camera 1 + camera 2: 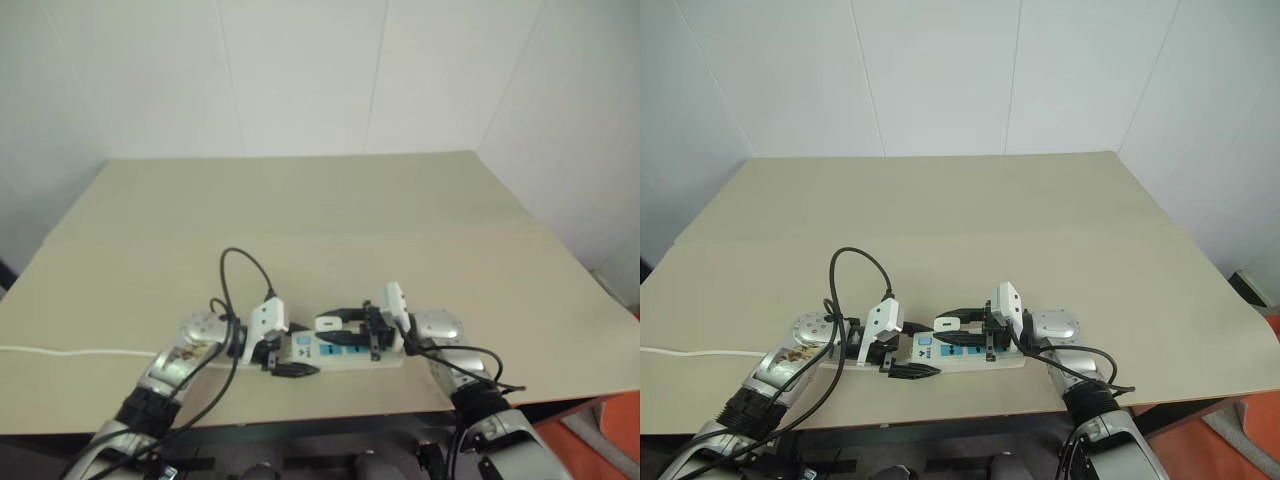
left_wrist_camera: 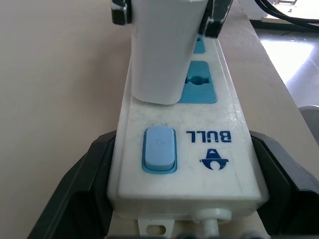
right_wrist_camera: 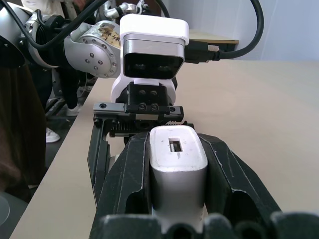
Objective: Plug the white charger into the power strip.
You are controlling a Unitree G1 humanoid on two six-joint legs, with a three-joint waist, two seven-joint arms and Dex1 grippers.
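- Near the tabletop's (image 1: pixel 400 210) front edge, my left claw (image 1: pixel 283 362) clamps the power strip's (image 2: pixel 189 164) switch end.
- My right claw (image 3: pixel 178 199) grips the white charger (image 3: pixel 178 169), standing on the strip's socket nearest the switch.

A wide beige table (image 1: pixel 330 215) fills the middle ground — its far edge meets white panelled walls (image 1: pixel 300 70) with thin vertical seams. Orange floor (image 1: pixel 610 440) shows at the lower right corner, past the table's near edge.

white charger (image 2: pixel 162 50) hides its own prongs.
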